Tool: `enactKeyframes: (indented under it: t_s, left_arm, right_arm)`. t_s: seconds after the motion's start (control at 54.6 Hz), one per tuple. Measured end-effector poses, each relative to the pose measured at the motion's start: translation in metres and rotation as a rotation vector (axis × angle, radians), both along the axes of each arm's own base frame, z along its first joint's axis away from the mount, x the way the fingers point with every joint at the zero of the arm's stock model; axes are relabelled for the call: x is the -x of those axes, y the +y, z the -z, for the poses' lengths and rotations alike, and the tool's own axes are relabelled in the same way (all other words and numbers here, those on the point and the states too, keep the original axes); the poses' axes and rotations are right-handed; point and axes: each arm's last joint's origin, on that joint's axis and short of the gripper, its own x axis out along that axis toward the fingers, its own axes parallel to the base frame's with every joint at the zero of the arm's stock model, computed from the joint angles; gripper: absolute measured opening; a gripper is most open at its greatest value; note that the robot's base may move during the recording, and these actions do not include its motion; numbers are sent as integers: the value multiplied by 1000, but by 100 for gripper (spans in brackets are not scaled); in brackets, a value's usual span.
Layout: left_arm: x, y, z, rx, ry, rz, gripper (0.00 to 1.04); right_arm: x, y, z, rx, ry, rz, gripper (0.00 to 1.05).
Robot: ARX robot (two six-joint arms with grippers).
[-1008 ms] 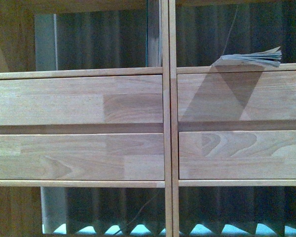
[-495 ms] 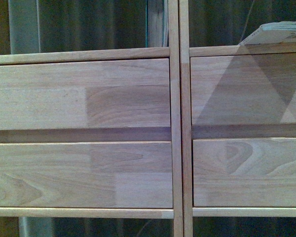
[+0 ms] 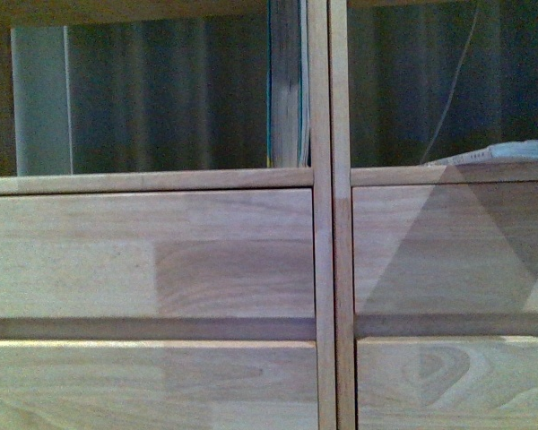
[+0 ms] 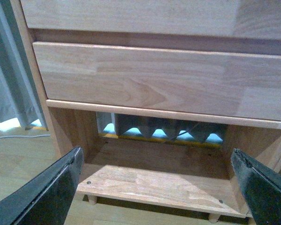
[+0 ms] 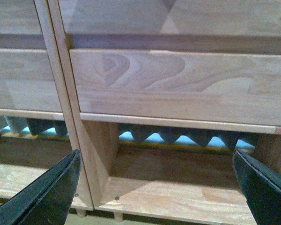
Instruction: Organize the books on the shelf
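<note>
Fingers (image 4: 47,197) of both arms gape wide, empty, facing the shelf (image 4: 145,79).

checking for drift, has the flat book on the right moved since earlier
No. The flat book keeps its spot right of the double divider; only the camera shifted.
</note>
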Motion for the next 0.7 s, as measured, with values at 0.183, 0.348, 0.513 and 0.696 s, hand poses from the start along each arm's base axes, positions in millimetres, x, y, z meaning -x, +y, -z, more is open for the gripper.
enactKeyframes:
  t_s: [0.183,0.348,0.513,0.696]
  left_arm:
    - [0,0,0,-1,0,0,97]
    - [0,0,0,-1,0,1,97]
    - [0,0,0,-1,0,1,97]
    - [0,0,0,-2,0,0,97]
  right_arm:
    - [0,0,0,0,0,0,98]
    - [-14,-6,-19,-305,188,-338,98]
    - [-59,-15,-91,-515,49,-341,98]
    - [-119,-19,-133,-791,33,-306,98]
